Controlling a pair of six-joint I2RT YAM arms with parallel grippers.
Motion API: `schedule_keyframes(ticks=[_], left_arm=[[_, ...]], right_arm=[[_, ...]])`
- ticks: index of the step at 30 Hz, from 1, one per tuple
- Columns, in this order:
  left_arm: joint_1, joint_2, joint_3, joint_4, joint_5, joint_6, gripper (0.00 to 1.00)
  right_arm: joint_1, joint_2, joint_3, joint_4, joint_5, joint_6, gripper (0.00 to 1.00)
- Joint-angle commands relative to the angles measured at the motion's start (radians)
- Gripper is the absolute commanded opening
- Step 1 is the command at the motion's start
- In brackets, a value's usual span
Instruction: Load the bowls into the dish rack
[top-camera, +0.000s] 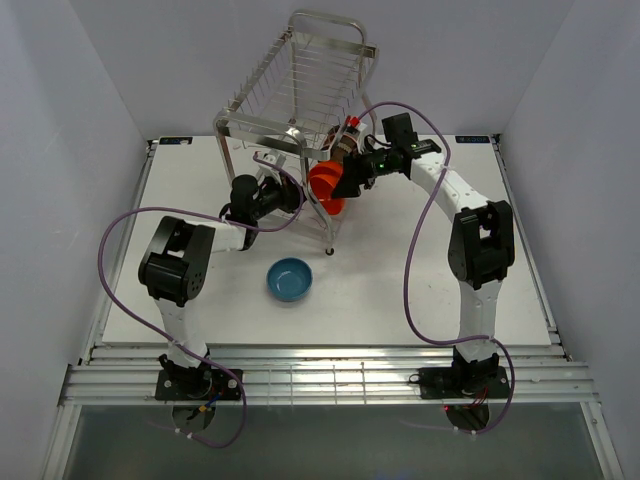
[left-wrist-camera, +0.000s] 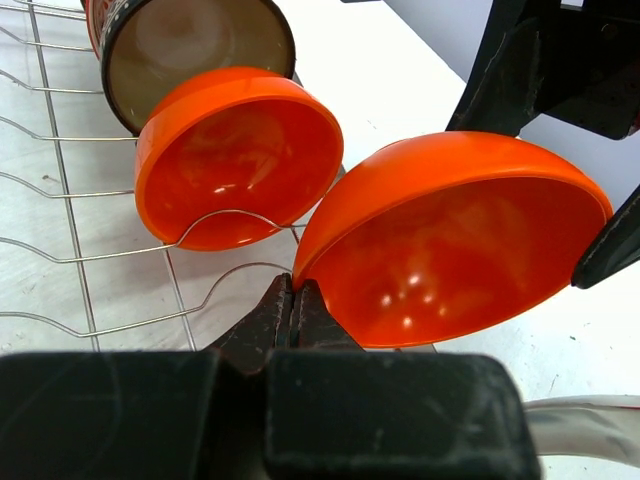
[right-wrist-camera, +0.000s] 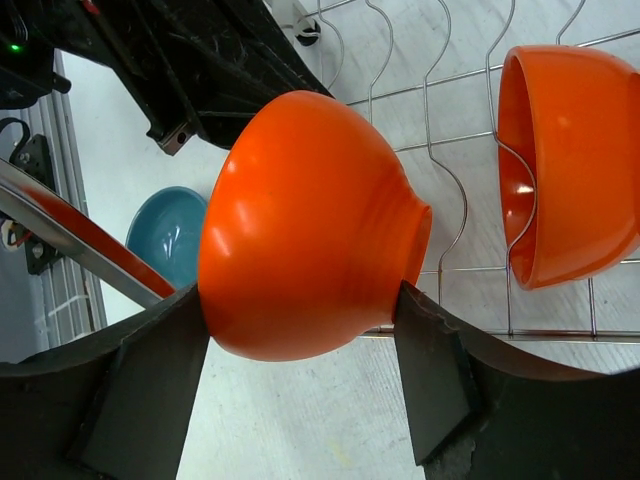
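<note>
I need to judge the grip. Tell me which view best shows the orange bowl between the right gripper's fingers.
Right wrist view: the held orange bowl fills the frame, with a finger against each side. The left wrist view shows its inside but little of the fingers. The top view shows only small orange among dish rack wires.

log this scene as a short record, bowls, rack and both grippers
rack: silver wire two-tier dish rack, far centre
held: plain round orange bowl, clamped in right gripper beside the rack
racked: second orange bowl on edge in lower-tier wires; dark brown bowl with cream inside behind it
loose: round blue bowl upright on white table
left gripper: shut, tips pinching held bowl's rim
</note>
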Motion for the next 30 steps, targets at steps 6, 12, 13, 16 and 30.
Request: schedule_keyframes(ticks=[6,12,13,16,30], left_arm=[[0.003,-0.091,0.037,-0.024,-0.031,-0.008,0.4],[0.021,-0.114,0.03,-0.079,-0.059,-0.007,0.75],[0.027,-0.117,0.028,-0.084,-0.057,-0.01,0.76],[0.032,-0.14,0.017,-0.099,-0.04,0.005,0.8],[0.03,-0.349,-0.144,-0.269,-0.039,0.022,0.78]], right_arm=[[0.002,-0.013,0.084,-0.047,0.071,-0.077,0.26],[0.004,-0.011,0.091,-0.047,0.136,-0.137,0.14],[0.002,-0.008,0.093,-0.047,0.137,-0.142,0.13],[0.002,-0.002,0.099,-0.047,0.136,-0.152,0.11],[0.013,0.023,0.165,-0.061,0.139,-0.188,0.09]])
